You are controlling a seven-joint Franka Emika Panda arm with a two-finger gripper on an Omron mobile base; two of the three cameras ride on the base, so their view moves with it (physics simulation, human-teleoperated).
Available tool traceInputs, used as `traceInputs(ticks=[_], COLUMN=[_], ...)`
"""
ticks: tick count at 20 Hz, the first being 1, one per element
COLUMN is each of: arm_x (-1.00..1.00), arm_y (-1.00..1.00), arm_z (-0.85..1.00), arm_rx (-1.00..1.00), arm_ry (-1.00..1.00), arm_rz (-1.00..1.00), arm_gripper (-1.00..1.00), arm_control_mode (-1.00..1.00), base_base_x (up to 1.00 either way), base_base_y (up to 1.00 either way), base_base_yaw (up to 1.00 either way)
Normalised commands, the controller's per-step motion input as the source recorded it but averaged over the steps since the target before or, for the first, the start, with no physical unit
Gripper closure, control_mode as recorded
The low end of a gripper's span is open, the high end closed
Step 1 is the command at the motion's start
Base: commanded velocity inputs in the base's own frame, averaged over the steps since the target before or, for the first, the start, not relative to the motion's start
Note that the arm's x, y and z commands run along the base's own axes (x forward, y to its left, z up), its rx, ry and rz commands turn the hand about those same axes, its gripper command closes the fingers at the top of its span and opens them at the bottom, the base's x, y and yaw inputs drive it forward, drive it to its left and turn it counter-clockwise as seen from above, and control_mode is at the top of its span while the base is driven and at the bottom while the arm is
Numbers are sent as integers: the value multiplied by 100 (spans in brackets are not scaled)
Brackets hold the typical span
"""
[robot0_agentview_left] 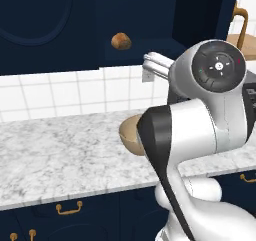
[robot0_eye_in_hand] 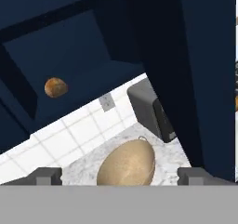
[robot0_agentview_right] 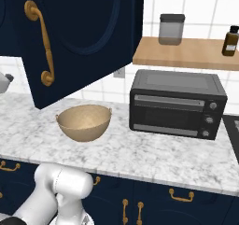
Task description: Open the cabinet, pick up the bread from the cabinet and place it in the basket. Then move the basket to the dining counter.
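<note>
The cabinet (robot0_agentview_left: 60, 25) stands open, its door (robot0_agentview_right: 79, 37) with the long brass handle (robot0_agentview_right: 39, 42) swung out over the counter. On the shelf inside lies the bread (robot0_agentview_left: 121, 41), a small golden-brown bun, also visible in the hand view (robot0_eye_in_hand: 56, 87). My gripper (robot0_agentview_left: 150, 65) hovers to the right of and slightly below the bread, well short of it. Its fingertips (robot0_eye_in_hand: 46, 174) are spread wide; the gripper (robot0_eye_in_hand: 120, 175) is open and holds nothing. The tan basket (robot0_agentview_right: 84, 121) sits on the marble counter below, half behind my arm (robot0_agentview_left: 130, 132). The dining counter is out of view.
A black toaster oven (robot0_agentview_right: 177, 105) stands right of the basket. Above it, a wooden shelf (robot0_agentview_right: 186, 53) carries a jar (robot0_agentview_right: 172, 29) and a brown bottle (robot0_agentview_right: 231, 41). Low navy drawers with brass pulls (robot0_agentview_left: 69, 208) run under the marble counter (robot0_agentview_left: 60, 155).
</note>
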Motion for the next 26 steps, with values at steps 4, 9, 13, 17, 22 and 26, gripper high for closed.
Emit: traceInputs(ticks=[4,9,13,17,22,26], arm_x=[82,55,66,62,39,15], arm_y=[16,2,7,3,-11,-15], arm_z=[-69,-53,-3,0,0,-4], arm_rx=[38,53,41,19,15,5], arm_ry=[-19,-26,-24,-30,-23,-25], arm_rz=[-52,-36,-37,-41,-48,-53], arm_gripper=[-100,-100,-100,-100,-100,-100], arm_control_mode=[-100,-100,-100,-100,-100,-100], base_base_x=[0,0,0,0,0,0], base_base_y=[0,0,0,0,0,0], base_base_yaw=[0,0,0,0,0,0])
